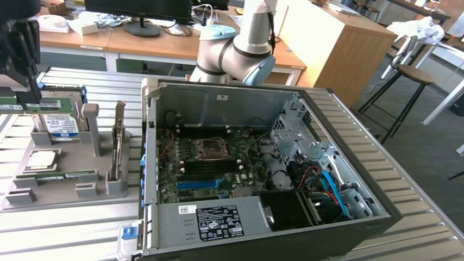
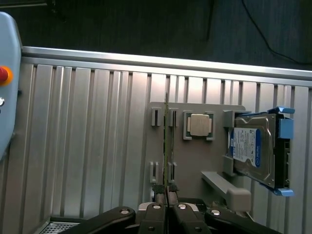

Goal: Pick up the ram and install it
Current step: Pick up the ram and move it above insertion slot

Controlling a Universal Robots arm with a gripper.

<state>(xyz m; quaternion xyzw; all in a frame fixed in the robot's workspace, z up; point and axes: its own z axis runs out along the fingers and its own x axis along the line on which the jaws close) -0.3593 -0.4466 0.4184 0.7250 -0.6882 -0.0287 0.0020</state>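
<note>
The ram [image 1: 43, 104] is a thin green stick with a pale sticker, held level above the grey fixture [image 1: 73, 190] at the exterior view's left. My gripper [image 1: 22, 97] comes down from above and is shut on it. In the wrist view the ram [image 2: 166, 141] shows edge-on as a thin line running out from my gripper [image 2: 166, 190], over the fixture's slotted posts [image 2: 155, 117]. The open computer case [image 1: 348, 179] lies at the exterior view's right, its motherboard [image 1: 217, 163] and long memory slots [image 1: 210, 169] facing up.
On the fixture stand a silver hard drive [image 1: 62, 126] with a blue-white label, a square processor [image 1: 42, 159] and another green stick [image 1: 62, 175]. An upright card [image 1: 119, 136] stands by the case wall. The arm's base [image 1: 232, 54] sits behind the case. A stool [image 1: 414, 73] stands far right.
</note>
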